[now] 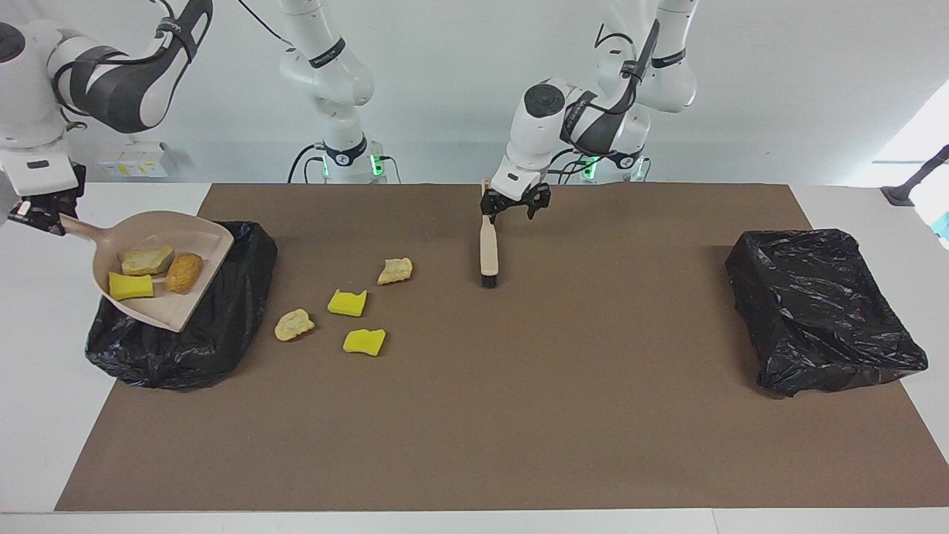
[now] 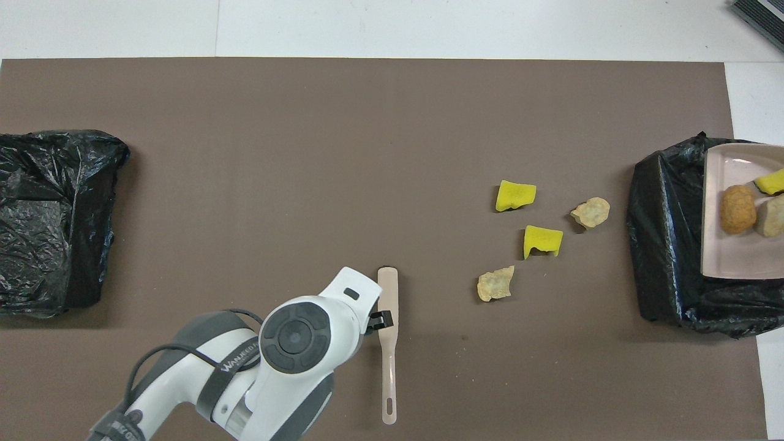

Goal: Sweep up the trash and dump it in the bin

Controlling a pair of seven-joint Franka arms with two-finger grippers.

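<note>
A beige dustpan (image 1: 207,241) (image 2: 716,257) is tilted over the black-bagged bin (image 1: 215,326) (image 2: 664,245) at the right arm's end of the table. It carries three pieces of trash: a yellow sponge bit (image 1: 130,285) and two tan-brown chunks (image 1: 184,272). My right gripper (image 1: 33,211) is shut on its handle. More trash lies on the mat beside the bin: two yellow bits (image 1: 348,302) (image 2: 516,195) and two tan chunks (image 1: 294,324) (image 2: 495,283). A beige brush (image 1: 488,248) (image 2: 388,343) lies flat on the mat. My left gripper (image 1: 513,206) hangs open by its handle end, holding nothing.
A second black-bagged bin (image 1: 819,311) (image 2: 49,220) sits at the left arm's end of the table. A brown mat (image 1: 519,415) covers most of the white table. The left arm's wrist (image 2: 294,337) covers the mat beside the brush in the overhead view.
</note>
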